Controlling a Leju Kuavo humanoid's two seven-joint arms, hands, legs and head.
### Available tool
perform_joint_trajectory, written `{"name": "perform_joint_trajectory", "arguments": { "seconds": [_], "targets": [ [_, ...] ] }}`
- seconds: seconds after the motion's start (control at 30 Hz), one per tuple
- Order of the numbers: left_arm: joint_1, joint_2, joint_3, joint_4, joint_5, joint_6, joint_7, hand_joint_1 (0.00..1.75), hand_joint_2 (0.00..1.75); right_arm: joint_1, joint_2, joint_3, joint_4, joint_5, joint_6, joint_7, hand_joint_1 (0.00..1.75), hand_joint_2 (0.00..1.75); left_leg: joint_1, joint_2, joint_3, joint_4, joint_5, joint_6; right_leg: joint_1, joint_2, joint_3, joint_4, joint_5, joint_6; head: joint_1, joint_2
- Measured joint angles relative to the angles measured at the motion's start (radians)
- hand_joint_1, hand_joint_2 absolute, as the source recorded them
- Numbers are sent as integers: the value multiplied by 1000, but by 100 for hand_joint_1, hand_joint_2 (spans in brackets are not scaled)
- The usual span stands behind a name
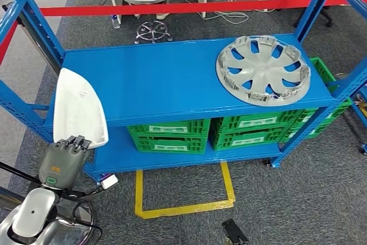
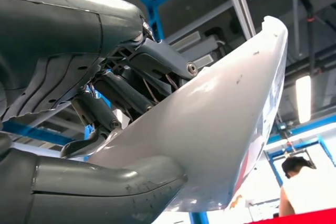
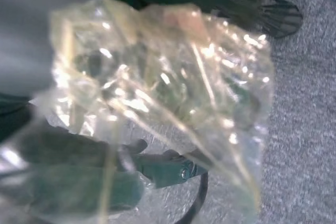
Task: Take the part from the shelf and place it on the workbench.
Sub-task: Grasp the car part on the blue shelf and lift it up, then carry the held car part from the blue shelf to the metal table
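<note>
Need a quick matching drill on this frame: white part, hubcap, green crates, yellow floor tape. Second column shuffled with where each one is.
Things:
1. white part
2. silver hubcap
3. green crates
4. yellow tape outline

Places:
A. on the lower shelf, under the top board
B. on the carpet in front of the rack
C. held in the left hand, at the rack's left end
D. lying flat on the right part of the blue top shelf

Pairs: 1-C, 2-D, 3-A, 4-B

White curved part [image 1: 78, 107] upright, gripped at shelf's [image 1: 173, 78] left end.
</note>
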Motion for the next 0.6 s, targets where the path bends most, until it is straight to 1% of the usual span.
{"name": "perform_joint_trajectory", "arguments": {
  "seconds": [0.03,0.07,0.1,0.13,0.17,0.2,0.23,0.27,0.3,0.33,0.37,0.4,0.43,0.47,0.5,0.53,0.57,0.6],
  "targets": [
    [4,-2,5,-1,0,-1,-1,175,175,0,0,0,-1,-1,-2,1,0,0,2,1,-6,0,11,-5,4,1,21,-39,-9,-3,0,0],
    [8,-4,10,-2,0,-1,-2,175,175,0,0,0,-1,-2,-3,2,0,0,4,1,-11,-1,21,-11,6,2,27,-59,-7,-2,0,0],
    [13,-6,15,-3,0,-1,-5,175,175,2,0,1,-1,-3,-3,2,0,0,7,0,-17,-3,24,-16,5,2,25,-67,1,-3,1,0],
    [19,-8,22,-4,0,-1,-8,175,175,3,0,1,-1,-4,-3,3,0,0,9,-2,-25,2,12,-23,3,1,23,-71,11,-5,0,0],
    [25,-10,29,-6,0,0,-12,175,175,4,0,1,-1,-5,-3,3,0,0,11,-5,-35,26,-17,-31,-1,0,17,-76,20,-9,0,0],
    [33,-12,37,-6,0,0,-15,175,175,4,0,1,-1,-6,-2,3,0,0,14,-7,-51,73,-61,-38,-4,-1,9,-78,27,-13,-2,0],
    [40,-14,46,-7,0,0,-17,175,175,4,0,1,-1,-7,-2,3,0,0,17,-8,-70,137,-109,-45,-4,-2,-2,-74,33,-16,-3,0],
    [47,-16,54,-7,0,0,-19,175,175,5,0,1,-1,-8,-2,3,0,0,20,-9,-86,206,-147,-50,-4,-3,-14,-69,38,-17,-3,0],
    [54,-18,60,-7,0,1,-20,175,175,5,0,1,-1,-8,-1,4,0,0,24,-9,-94,259,-165,-55,-5,-5,-27,-62,42,-16,-3,0],
    [61,-19,66,-7,0,2,-20,175,175,5,0,1,-1,-8,-1,6,0,0,27,-9,-90,285,-160,-59,-6,-6,-41,-54,47,-14,-3,0],
    [68,-21,73,-7,0,2,-20,175,175,5,0,2,-1,-9,-1,9,0,0,30,-9,-71,278,-136,-63,-8,-7,-56,-44,50,-11,-3,0],
    [74,-22,80,-8,0,3,-20,175,175,4,0,2,-1,-9,-2,13,0,0,33,-9,-39,244,-107,-67,-10,-7,-71,-34,54,-7,-3,0],
    [80,-23,89,-9,0,4,-21,175,175,4,0,3,-1,-9,-2,17,0,0,36,-9,4,187,-89,-69,-12,-7,-86,-24,57,-3,-3,0],
    [86,-23,99,-13,1,4,-21,175,175,3,0,5,-1,-9,-2,22,0,0,36,-11,46,123,-85,-68,-12,-7,-98,-13,60,2,-3,0],
    [91,-23,108,-17,2,4,-20,175,175,2,1,6,-1,-9,-3,25,0,0,35,-12,76,74,-90,-64,-12,-6,-108,-5,66,8,-2,0],
    [98,-23,118,-21,3,4,-20,175,175,1,1,8,-1,-9,-3,28,0,0,32,-14,93,40,-100,-58,-11,-6,-116,-1,72,15,-2,0],
    [105,-23,127,-25,5,3,-20,175,175,1,2,9,-1,-10,-2,31,0,0,29,-15,96,27,-103,-51,-11,-5,-122,0,81,22,-2,0],
    [112,-23,135,-29,7,3,-20,175,175,1,2,9,-1,-10,-2,33,0,0,30,-15,90,23,-101,-44,-12,-4,-129,0,87,30,-2,0]
  ]
}}
